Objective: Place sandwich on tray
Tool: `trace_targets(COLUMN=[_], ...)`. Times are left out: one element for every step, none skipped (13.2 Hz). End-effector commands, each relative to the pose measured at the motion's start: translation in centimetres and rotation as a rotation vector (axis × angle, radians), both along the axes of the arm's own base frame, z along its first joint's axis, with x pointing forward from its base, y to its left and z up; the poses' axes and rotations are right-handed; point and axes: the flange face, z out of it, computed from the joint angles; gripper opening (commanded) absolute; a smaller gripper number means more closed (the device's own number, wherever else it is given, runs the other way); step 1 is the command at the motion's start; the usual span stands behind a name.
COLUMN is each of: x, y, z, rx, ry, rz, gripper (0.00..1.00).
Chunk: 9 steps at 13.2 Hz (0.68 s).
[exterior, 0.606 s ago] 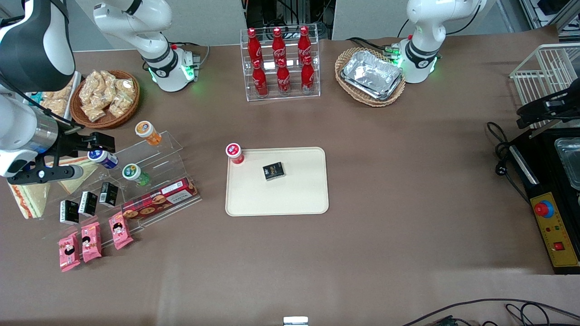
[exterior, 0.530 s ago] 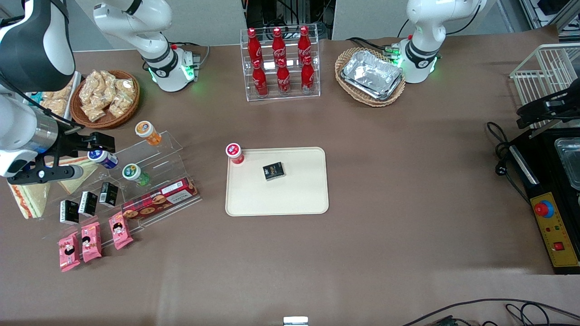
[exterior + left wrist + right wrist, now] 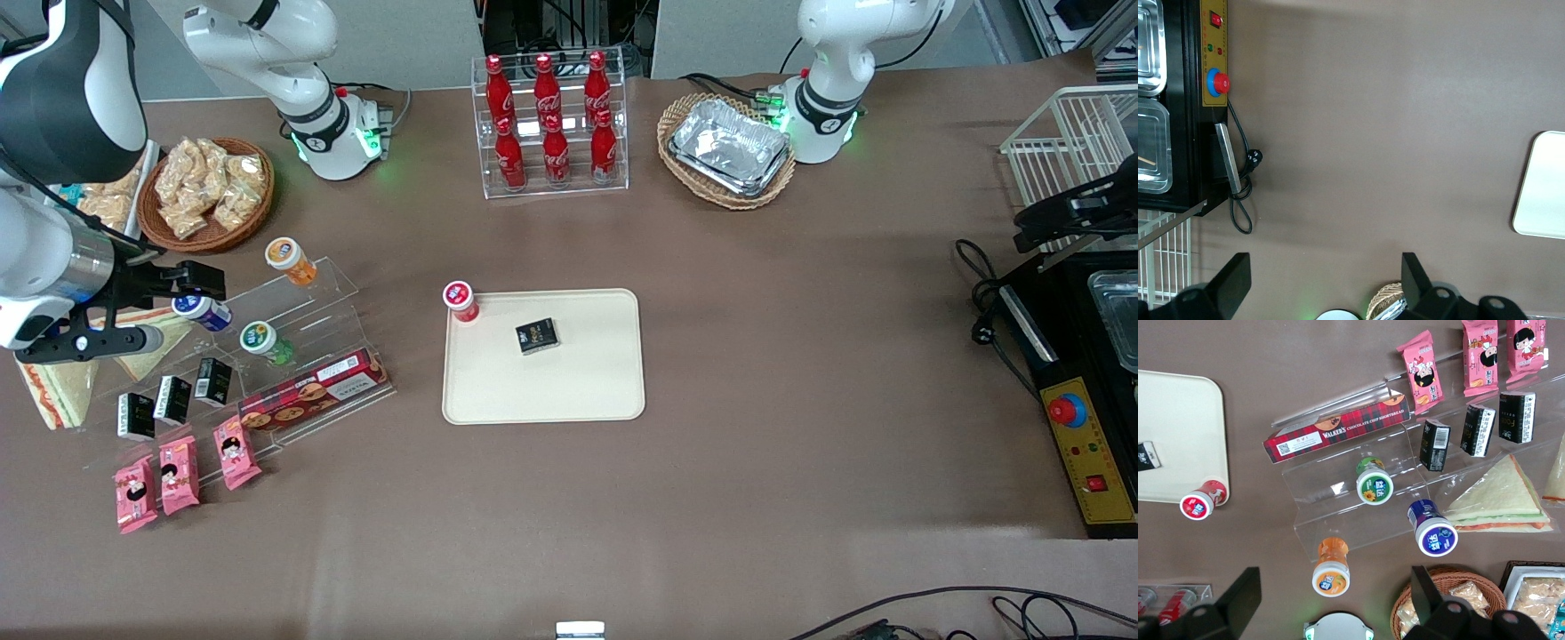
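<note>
Over the working arm's end of the table, the gripper (image 3: 107, 311) has barely drifted, fingers spread and empty; the sandwich (image 3: 55, 391) remains ungrasped, well apart from the tray (image 3: 578, 391).

The working right arm reaches out high over its own end of the counter, its white forearm and metal wrist ring leading to the black tool (image 3: 133, 311). The tool hangs above the counter, pointing down, with its two fingers (image 3: 1245, 593) spread wide apart and nothing between them. The wrist is held level.
</note>
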Motion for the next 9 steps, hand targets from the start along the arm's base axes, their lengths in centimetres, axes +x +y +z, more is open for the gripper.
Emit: trace_targets(x=[0.0,-0.3,-0.5,-0.4,-0.3,-0.2,-0.2,-0.3,-0.5], y=[-0.4,-0.5,-0.7,-1.0,-1.0,-1.0,-1.2,-2.3,-4.0], z=[0.3,1.1,1.4,1.5,1.2,1.0,1.2,1.7,2.4], rx=[-0.003,-0.005,-0.003,0.000,0.000,0.000,-0.002,-0.007,-0.008], ry=[-0.003,-0.012,-0.018,-0.021,-0.023,-0.020,-0.023,-0.032,-0.052], rz=[-0.008,-0.010,-0.008,-0.014,-0.014,-0.014,-0.019,-0.038,-0.069], gripper=[1.00,1.00,1.00,1.00,1.00,1.00,1.00,1.00,1.00])
